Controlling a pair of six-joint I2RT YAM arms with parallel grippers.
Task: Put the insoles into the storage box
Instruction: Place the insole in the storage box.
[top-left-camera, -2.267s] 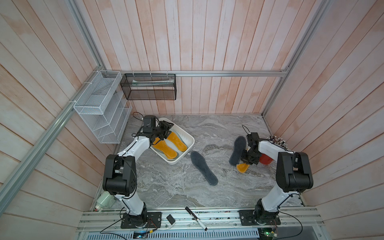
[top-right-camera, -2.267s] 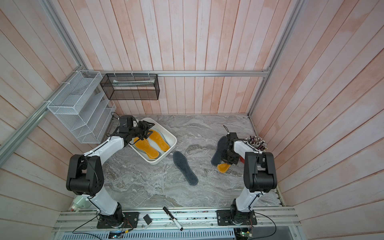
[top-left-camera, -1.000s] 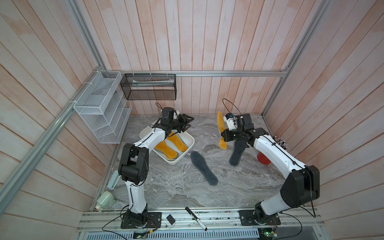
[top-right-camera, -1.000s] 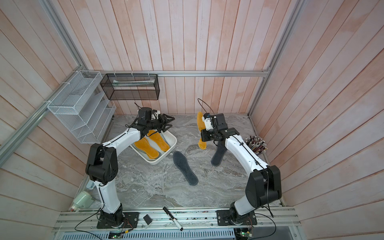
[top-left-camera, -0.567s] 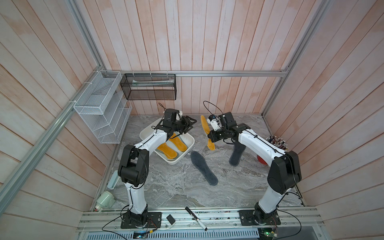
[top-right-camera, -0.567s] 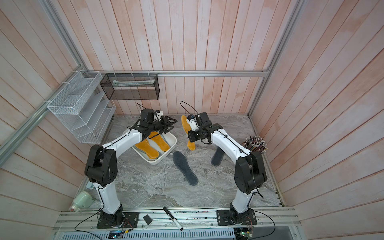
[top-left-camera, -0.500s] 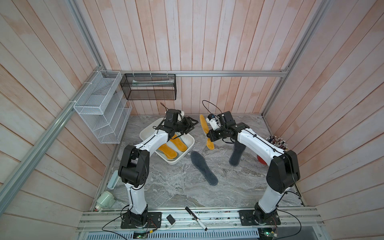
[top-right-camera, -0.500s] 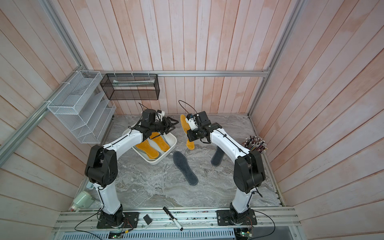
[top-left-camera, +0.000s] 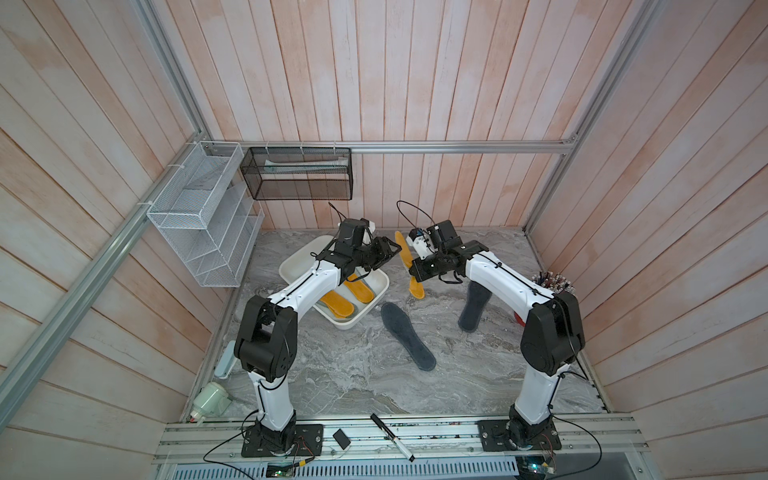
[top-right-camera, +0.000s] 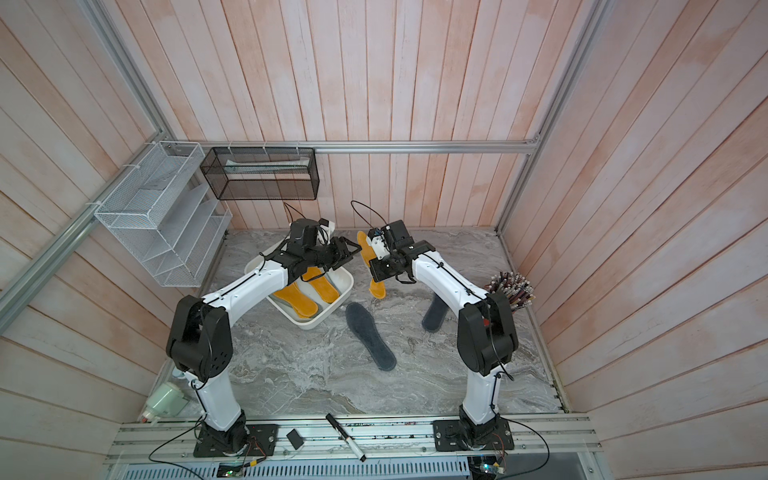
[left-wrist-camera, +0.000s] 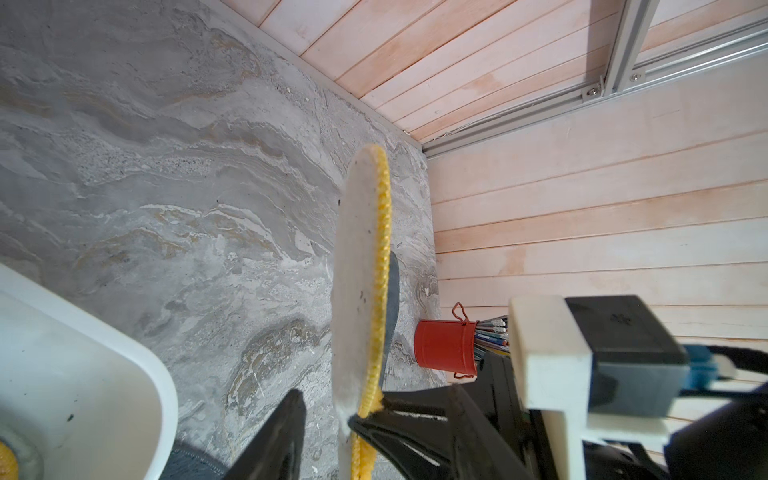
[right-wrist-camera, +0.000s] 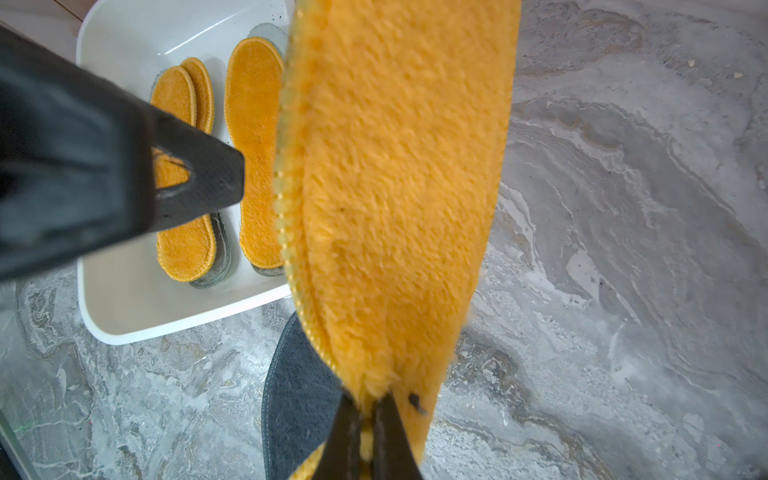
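In both top views the right gripper (top-left-camera: 412, 272) was clamped on one orange-yellow insole (top-left-camera: 416, 286). It held the insole on edge, nearly upright, above the marble table (top-left-camera: 353, 374), a little right of the frame's centre. The left gripper (top-left-camera: 394, 250) pointed at it from the left with its jaws about half apart and the insole's upper end at their tips. Whether they touched it could not be told there. The white storage box (top-left-camera: 368, 311) stood left of centre, partly under the left arm, and orange insoles (top-left-camera: 338, 306) lay flat inside it. One dark grey insole (top-left-camera: 407, 336) lay slanted on the table below the centre. A second dark grey insole (top-left-camera: 473, 307) lay further right, partly under the right arm.

In the left wrist view the held insole (left-wrist-camera: 357, 291) showed a pale underside and a yellow stitched rim. It stood between the two black fingers (left-wrist-camera: 286, 432), clear of both. Behind the insole was a red bucket (left-wrist-camera: 444, 349) of pens by the wall. A corner of the storage box (left-wrist-camera: 124, 374) was near.

In the right wrist view the fingertips (right-wrist-camera: 353, 432) were pinched together on the fuzzy insole near its middle. Beyond it the box held three orange insoles, two of them overlapping, on top of pale translucent insoles (right-wrist-camera: 222, 257). A dark grey insole lay on the table just outside the box wall.
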